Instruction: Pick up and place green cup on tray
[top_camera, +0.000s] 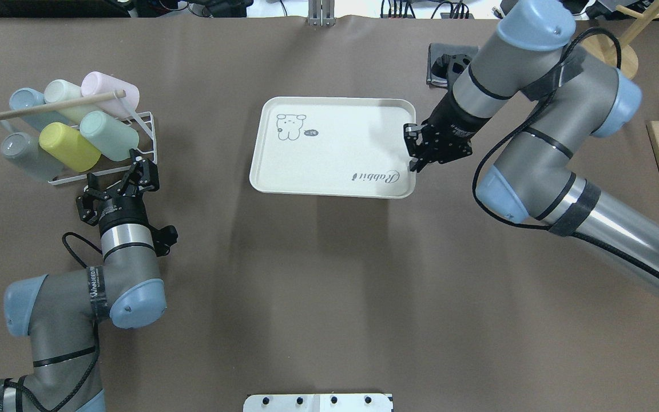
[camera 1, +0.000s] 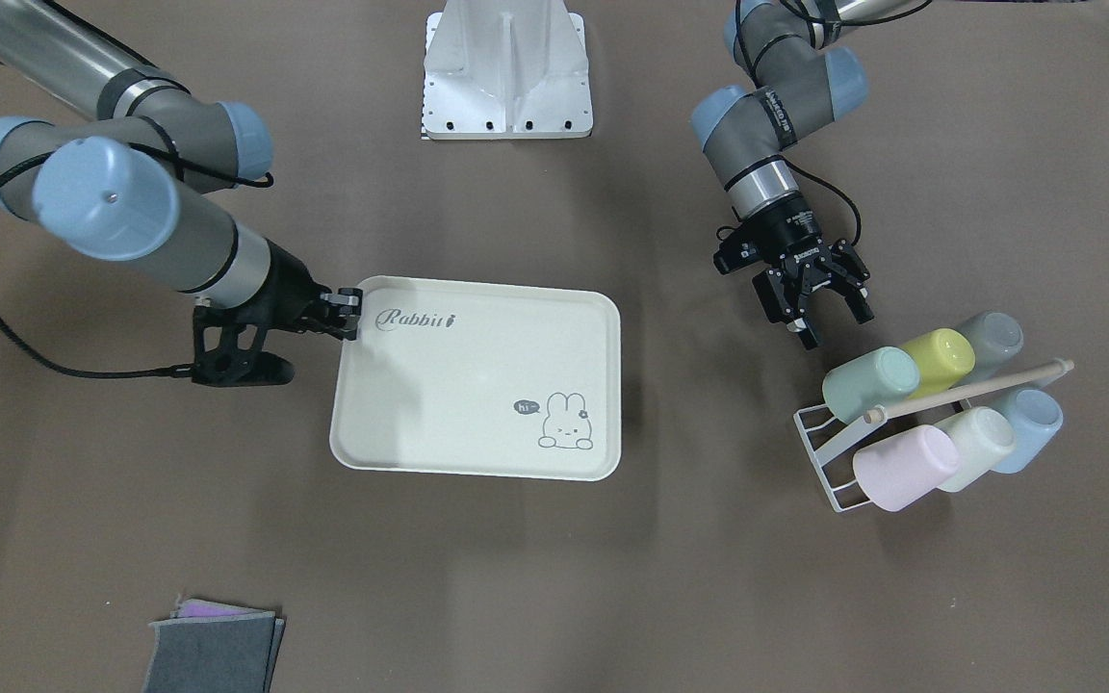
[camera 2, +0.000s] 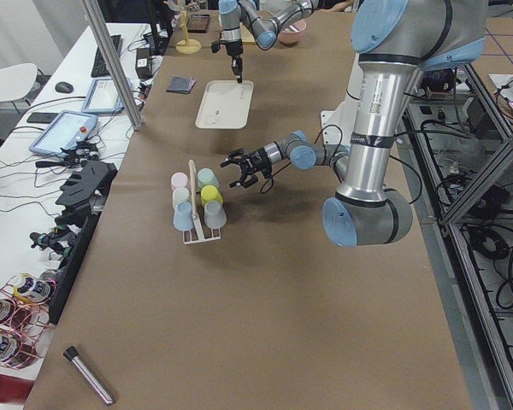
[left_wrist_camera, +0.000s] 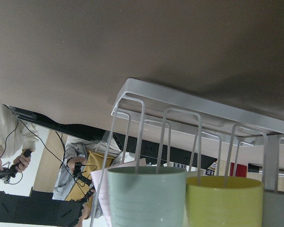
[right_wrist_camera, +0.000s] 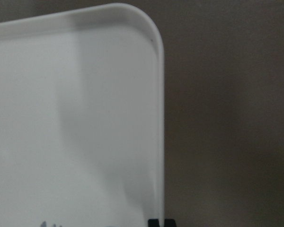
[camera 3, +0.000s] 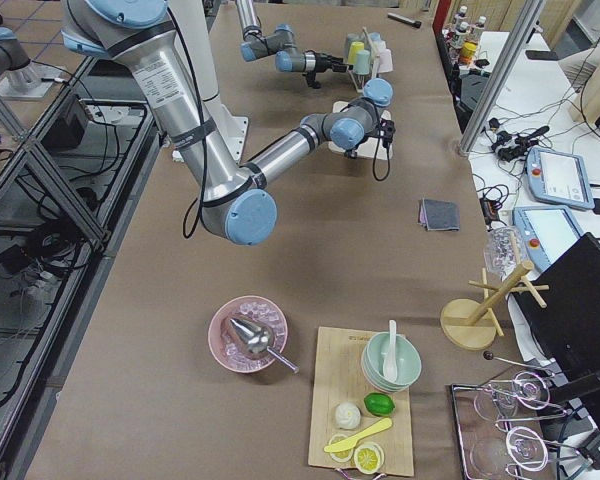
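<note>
The green cup (camera 1: 870, 383) stands upside down on a white wire rack (camera 1: 819, 452), beside a yellow cup (camera 1: 940, 358). It also shows in the overhead view (top_camera: 109, 135) and the left wrist view (left_wrist_camera: 146, 196). My left gripper (camera 1: 834, 322) is open and empty, a short way from the green cup's side, pointing at it (top_camera: 116, 178). The cream tray (camera 1: 477, 385) is held up above mid-table (top_camera: 335, 154). My right gripper (camera 1: 348, 308) is shut on the tray's rim near the "Rabbit" script (top_camera: 415, 154). The right wrist view shows that rim (right_wrist_camera: 160, 118).
The rack also holds pink (camera 1: 904, 467), pale whitish-green (camera 1: 978, 445), blue (camera 1: 1031, 428) and grey (camera 1: 992, 339) cups under a wooden rod (camera 1: 968, 390). Folded grey cloths (camera 1: 213, 650) lie at the table's operator side. A white metal bracket (camera 1: 506, 77) stands behind the tray.
</note>
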You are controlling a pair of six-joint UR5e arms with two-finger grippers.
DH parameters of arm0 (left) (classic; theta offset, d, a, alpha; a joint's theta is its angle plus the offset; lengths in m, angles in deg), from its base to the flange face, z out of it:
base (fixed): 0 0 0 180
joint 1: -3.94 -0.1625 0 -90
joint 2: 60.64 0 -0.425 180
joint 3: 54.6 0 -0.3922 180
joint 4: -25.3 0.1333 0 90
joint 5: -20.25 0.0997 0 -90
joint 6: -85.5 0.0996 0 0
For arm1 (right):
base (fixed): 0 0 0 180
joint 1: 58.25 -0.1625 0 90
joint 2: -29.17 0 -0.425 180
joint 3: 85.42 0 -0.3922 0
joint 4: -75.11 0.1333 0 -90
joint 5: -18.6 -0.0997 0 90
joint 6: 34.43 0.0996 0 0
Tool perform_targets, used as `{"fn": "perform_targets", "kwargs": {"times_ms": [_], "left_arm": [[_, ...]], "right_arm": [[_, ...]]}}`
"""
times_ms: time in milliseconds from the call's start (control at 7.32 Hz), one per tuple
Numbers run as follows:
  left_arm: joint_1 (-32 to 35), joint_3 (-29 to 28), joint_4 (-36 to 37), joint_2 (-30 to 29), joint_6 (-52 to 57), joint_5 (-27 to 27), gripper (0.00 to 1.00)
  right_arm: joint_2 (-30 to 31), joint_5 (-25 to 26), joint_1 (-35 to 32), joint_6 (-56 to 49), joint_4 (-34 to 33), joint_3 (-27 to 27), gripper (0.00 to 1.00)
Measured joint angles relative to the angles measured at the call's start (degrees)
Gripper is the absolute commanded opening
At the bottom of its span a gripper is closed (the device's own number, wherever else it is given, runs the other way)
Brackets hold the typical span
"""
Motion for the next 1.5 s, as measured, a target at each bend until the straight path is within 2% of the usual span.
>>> {"fn": "perform_targets", "kwargs": {"times_ms": [547, 1093, 1230, 1366, 1503], "left_arm": [[1.1, -4.4, -1.5, -2.4, 0.0, 0.1, 0.98], [3.3, -6.0, -2.1, -3.1, -0.1, 0.8, 0.98], [3.4, -7.0, -2.1, -3.6, -0.3, 1.7, 0.98], [3.6, -8.1, -2.1, -4.3, -0.5, 2.3, 0.98], [3.7, -9.3, -2.3, -5.0, -0.6, 2.5, 0.98]], "right_arm": [[-0.8, 9.7, 8.3, 3.3, 5.6, 0.3, 0.00], [-0.9, 11.2, 11.9, 3.4, 6.2, -1.9, 0.00], [-1.0, 11.3, 12.2, 3.4, 6.2, -2.3, 0.58], [-1.1, 11.3, 12.3, 3.5, 6.1, -2.5, 1.00], [-1.0, 11.3, 12.1, 3.6, 6.1, -2.5, 1.00]]}}
